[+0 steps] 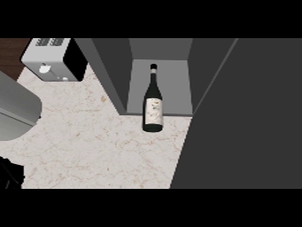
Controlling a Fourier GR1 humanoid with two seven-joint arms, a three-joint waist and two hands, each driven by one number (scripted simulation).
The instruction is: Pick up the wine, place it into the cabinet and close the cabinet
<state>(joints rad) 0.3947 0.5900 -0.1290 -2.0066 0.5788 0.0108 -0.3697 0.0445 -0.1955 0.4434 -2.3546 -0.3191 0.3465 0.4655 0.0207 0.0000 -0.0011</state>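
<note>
In the open cabinet (160, 53), wine bottle (153, 104), base past the edge

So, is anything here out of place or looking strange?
Only slightly: the wine bottle lies on its side at the open cabinet's front edge, its base seemingly over the lip, not fully inside. The cabinet door is open.

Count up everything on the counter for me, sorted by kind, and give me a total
Wine bottle: 1, lying on its side at the front edge of the cabinet's open compartment
Toaster: 1, at the counter's back left
Cabinet: 1, door open
Total: 3

One robot hand also shows, at the lower left.
</note>
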